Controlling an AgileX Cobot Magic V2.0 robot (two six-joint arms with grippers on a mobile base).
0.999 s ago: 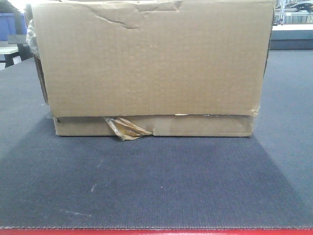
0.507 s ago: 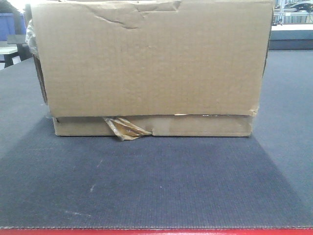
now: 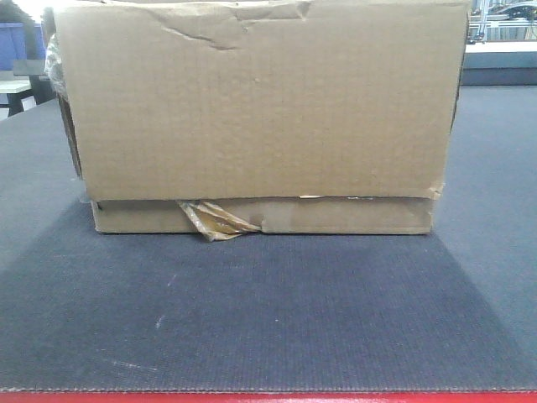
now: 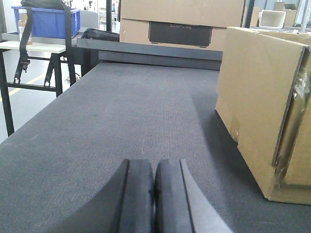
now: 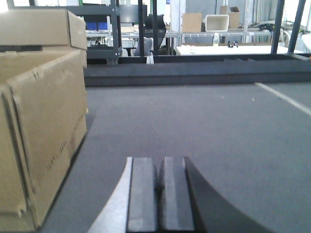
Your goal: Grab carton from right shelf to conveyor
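The brown carton rests on the dark grey conveyor, filling the front view, with torn tape at its bottom seam and a dented top edge. The left wrist view has the carton to the right of my left gripper, which is shut with nothing in it, low over the belt and apart from the box. My right gripper is likewise shut and empty, with the carton on its left, not touching. The right shelf is out of view.
A red strip marks the belt's front edge. Blue bins sit behind a white table with black legs left of the belt. More cardboard boxes stand beyond the belt's far end. Racks and a white tub lie in the background.
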